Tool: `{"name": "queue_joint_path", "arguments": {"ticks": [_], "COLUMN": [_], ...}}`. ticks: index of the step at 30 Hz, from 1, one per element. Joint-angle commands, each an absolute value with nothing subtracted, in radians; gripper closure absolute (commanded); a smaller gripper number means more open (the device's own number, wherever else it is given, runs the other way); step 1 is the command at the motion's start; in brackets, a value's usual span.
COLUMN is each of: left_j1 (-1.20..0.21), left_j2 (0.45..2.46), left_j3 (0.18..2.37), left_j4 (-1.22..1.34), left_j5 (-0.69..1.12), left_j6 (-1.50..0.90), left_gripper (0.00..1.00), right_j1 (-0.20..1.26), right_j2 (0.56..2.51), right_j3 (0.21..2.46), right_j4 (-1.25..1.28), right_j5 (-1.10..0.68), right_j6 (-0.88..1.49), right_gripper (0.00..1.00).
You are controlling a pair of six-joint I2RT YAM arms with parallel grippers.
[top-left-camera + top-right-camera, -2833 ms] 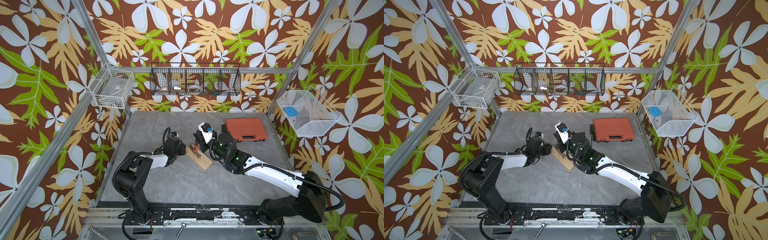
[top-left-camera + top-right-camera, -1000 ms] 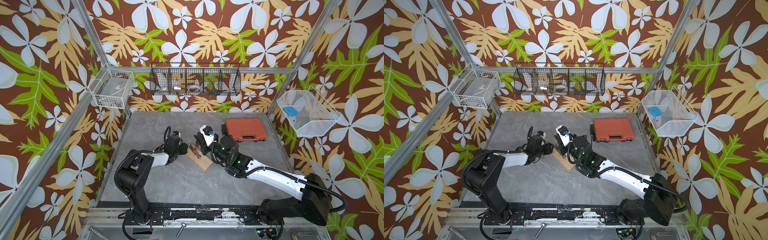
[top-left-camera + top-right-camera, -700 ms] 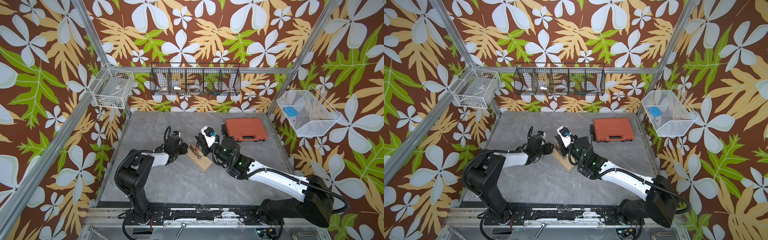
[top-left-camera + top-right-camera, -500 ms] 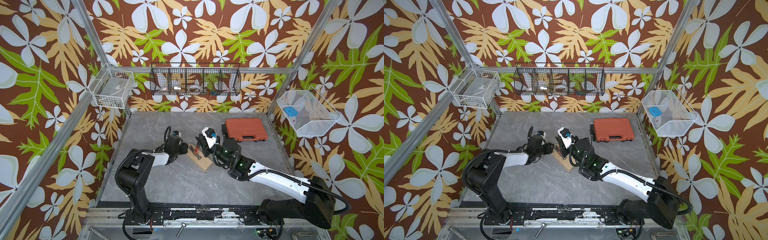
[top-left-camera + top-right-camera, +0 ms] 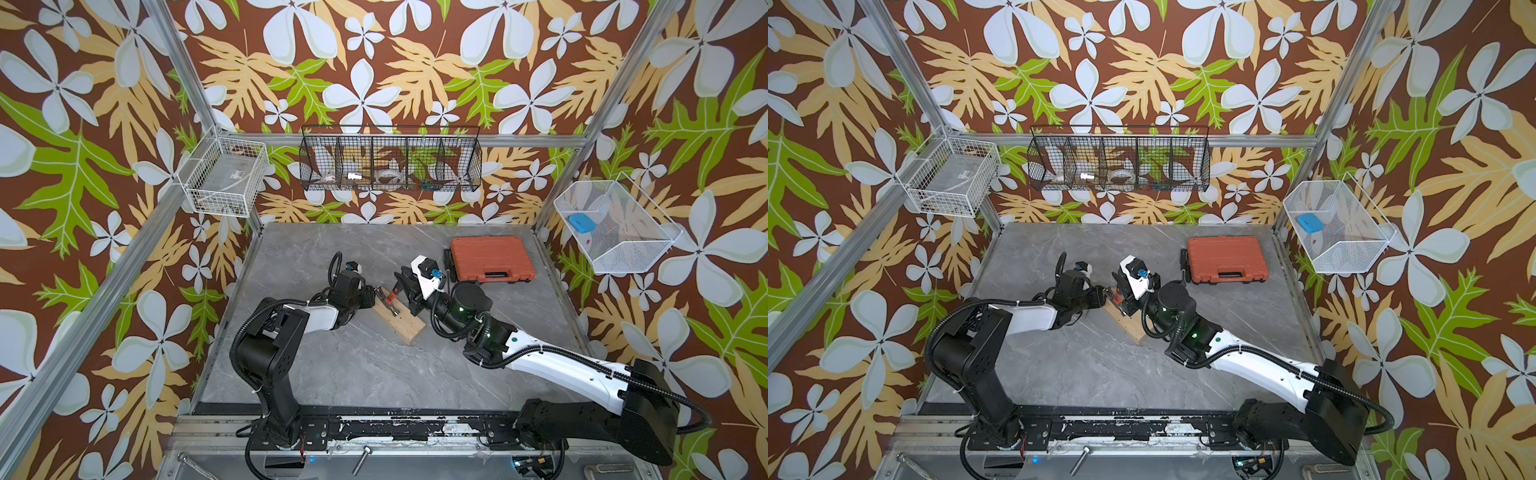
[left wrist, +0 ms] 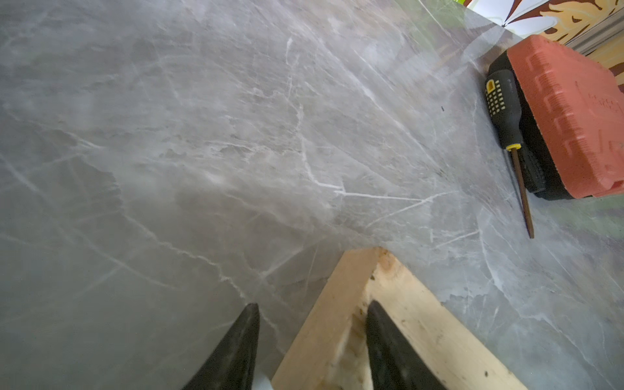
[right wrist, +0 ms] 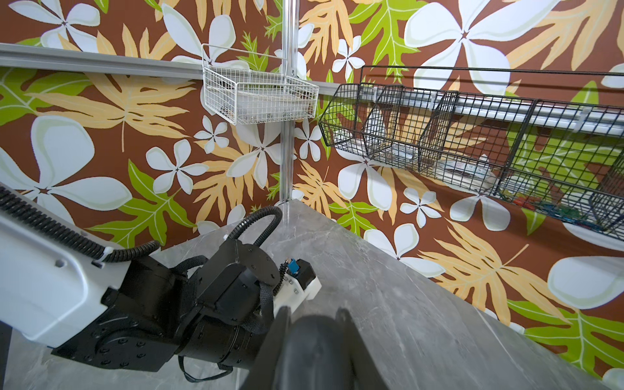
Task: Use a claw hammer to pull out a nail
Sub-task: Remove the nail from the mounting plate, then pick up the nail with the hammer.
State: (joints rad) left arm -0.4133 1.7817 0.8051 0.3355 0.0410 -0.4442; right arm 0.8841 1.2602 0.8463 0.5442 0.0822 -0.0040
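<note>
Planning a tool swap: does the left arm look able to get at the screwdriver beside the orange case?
Probably yes: the right gripper, holding the claw hammer over the wooden block, is up high, with nothing between the left gripper and the screwdriver, so the straight way looks clear.

No legible text is found. Embossed marks are seen on the orange-red plastic tool case (image 6: pixel 567 111), and small print on the black-and-yellow screwdriver handle (image 6: pixel 503 101); neither is readable.
</note>
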Motion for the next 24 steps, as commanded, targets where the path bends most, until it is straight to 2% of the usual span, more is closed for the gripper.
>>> {"name": "queue_joint_path", "arguments": {"ticks": [1, 15, 24], "left_j1": [-0.414, -0.416, -0.48], "left_j2": [1.788, 1.582, 1.243], "left_j3": [0.795, 0.788, 0.54], "left_j4": [0.05, 0.123, 0.403], "left_j5": [0.007, 0.051, 0.019], "left_j6": [-0.422, -0.398, -0.3], "left_gripper": [0.48, 0.48, 0.52], "right_j1": [0.887, 0.887, 0.886], "right_j2": [1.242, 1.14, 1.074], "right_j3": [0.856, 0.899, 0.954], "right_j4": [0.627, 0.425, 0.253], "right_j5": [0.095, 0.172, 0.185], "right_j6": [-0.025, -0.006, 0.041], "right_gripper": [1.0, 1.0, 1.0]}}
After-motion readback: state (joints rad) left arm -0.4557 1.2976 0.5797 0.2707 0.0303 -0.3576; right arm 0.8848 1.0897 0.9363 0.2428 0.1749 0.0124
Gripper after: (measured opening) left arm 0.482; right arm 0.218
